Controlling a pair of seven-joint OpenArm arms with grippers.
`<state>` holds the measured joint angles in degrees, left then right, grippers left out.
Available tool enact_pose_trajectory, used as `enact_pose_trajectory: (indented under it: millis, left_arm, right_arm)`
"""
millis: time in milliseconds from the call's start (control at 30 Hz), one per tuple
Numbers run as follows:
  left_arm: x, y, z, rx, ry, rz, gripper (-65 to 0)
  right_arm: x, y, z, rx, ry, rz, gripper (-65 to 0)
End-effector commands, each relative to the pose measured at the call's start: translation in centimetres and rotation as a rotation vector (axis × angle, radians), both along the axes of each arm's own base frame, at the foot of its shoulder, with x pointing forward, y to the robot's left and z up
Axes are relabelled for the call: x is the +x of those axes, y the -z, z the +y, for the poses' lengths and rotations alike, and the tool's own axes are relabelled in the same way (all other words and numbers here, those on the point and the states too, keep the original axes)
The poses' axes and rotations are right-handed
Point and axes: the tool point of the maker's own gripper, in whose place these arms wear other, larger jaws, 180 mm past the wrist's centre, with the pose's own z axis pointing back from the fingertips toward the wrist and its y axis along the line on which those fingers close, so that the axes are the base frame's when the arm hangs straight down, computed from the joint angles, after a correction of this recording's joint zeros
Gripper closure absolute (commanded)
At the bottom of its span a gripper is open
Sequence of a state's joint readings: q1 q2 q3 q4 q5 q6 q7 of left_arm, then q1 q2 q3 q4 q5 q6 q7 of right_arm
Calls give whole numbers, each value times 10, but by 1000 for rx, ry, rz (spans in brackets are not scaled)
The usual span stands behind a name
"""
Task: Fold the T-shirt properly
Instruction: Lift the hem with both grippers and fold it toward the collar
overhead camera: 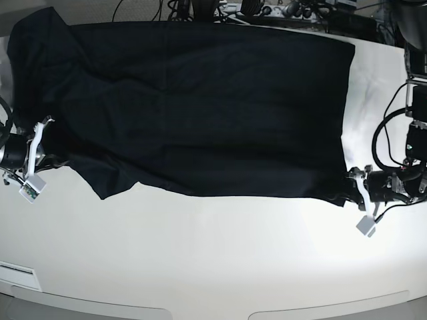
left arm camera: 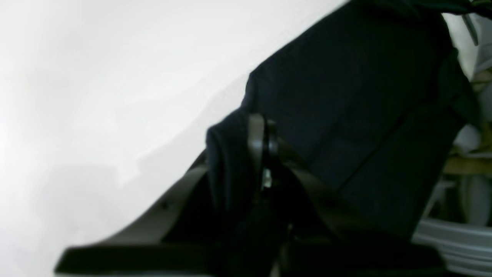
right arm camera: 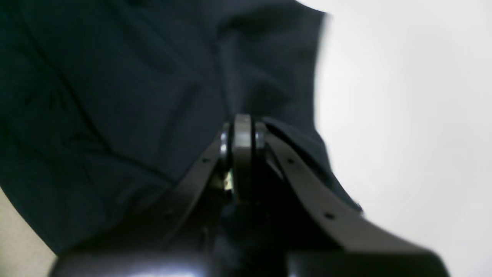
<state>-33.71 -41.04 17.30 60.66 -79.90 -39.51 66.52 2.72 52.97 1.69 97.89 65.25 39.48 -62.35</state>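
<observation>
While wrist views show pinched cloth, base shows the T-shirt [overhead camera: 200, 107] spread.

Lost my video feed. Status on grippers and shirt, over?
Left gripper shut on T-shirt edge. Right gripper shut on the opposite edge. Shirt spread across white table, wrinkled. Nothing in the way.

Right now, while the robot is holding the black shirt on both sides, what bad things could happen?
The left gripper and right gripper each pinch only an edge of the T-shirt, so the cloth might slip out when pulled. The shirt's front edge sits uneven, lower near the left gripper, so the fold could come out crooked. Its far edge lies close to cables behind the table and might snag.
</observation>
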Motion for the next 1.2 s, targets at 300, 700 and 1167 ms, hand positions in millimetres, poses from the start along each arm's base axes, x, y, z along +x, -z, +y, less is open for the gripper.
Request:
enact_pose_trajectory:
  millis: [300, 700, 1167]
  left_arm:
    - [4, -30, 8, 33, 26, -82, 0]
    - [-4, -40, 30, 162, 52, -110, 0]
    - [-108, 7, 16, 238, 290, 117, 0]
  right_arm:
    - [-14, -31, -22, 64, 66, 11, 0]
    - [-48, -9, -46, 28, 132, 89, 0]
    - [-59, 1, -59, -57, 138, 157, 0]
